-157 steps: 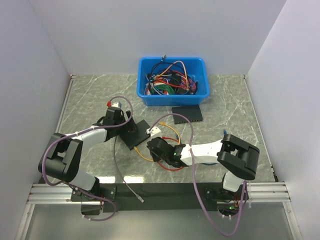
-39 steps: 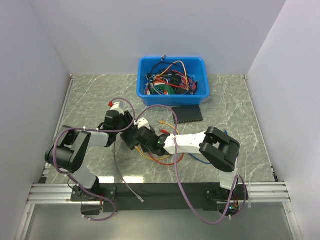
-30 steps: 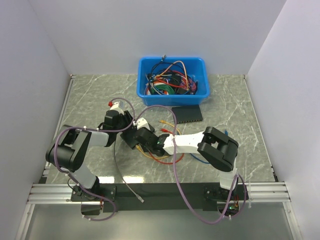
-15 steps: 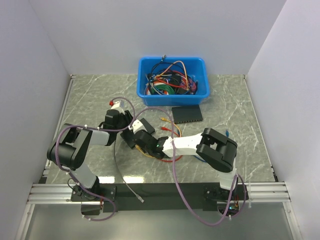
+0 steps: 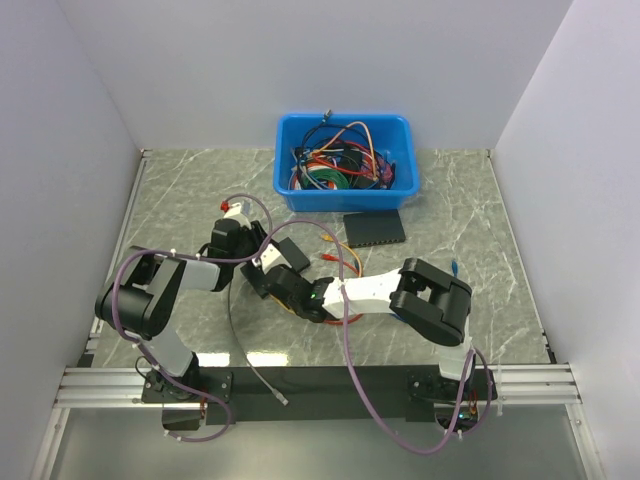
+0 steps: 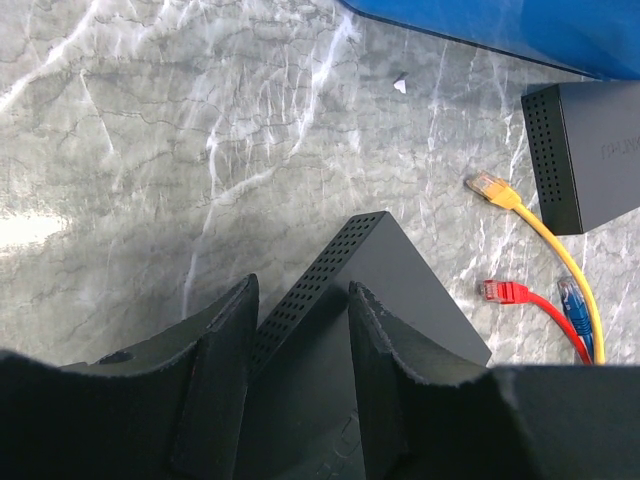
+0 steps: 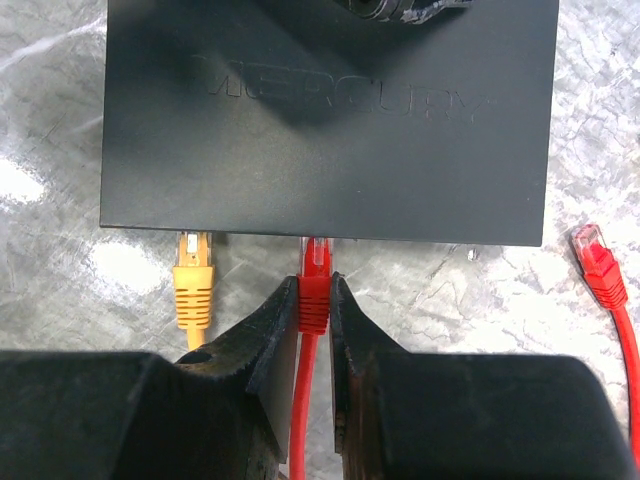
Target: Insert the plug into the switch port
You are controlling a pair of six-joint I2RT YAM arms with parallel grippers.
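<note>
The black switch [image 7: 330, 110] lies flat, and my left gripper [image 6: 302, 292] is shut on its perforated edge [image 6: 310, 285]. My right gripper [image 7: 314, 285] is shut on a red cable's plug [image 7: 316, 262], whose clear tip sits at a port in the switch's near edge. A yellow plug [image 7: 193, 262] sits at the port to its left. The blue cable's plug [image 6: 569, 296] lies loose on the table beside a yellow plug and a red plug, in neither gripper. In the top view both grippers meet at the switch [image 5: 283, 248].
A second black switch [image 5: 374, 228] lies in front of the blue bin [image 5: 345, 195] of tangled cables. Another red plug [image 7: 596, 262] lies right of the held one. Red and yellow cable loops [image 5: 345, 318] lie under my right arm.
My right gripper has moved left and forward with the red plug, up to the switch's edge. The left gripper has stayed on the switch.
</note>
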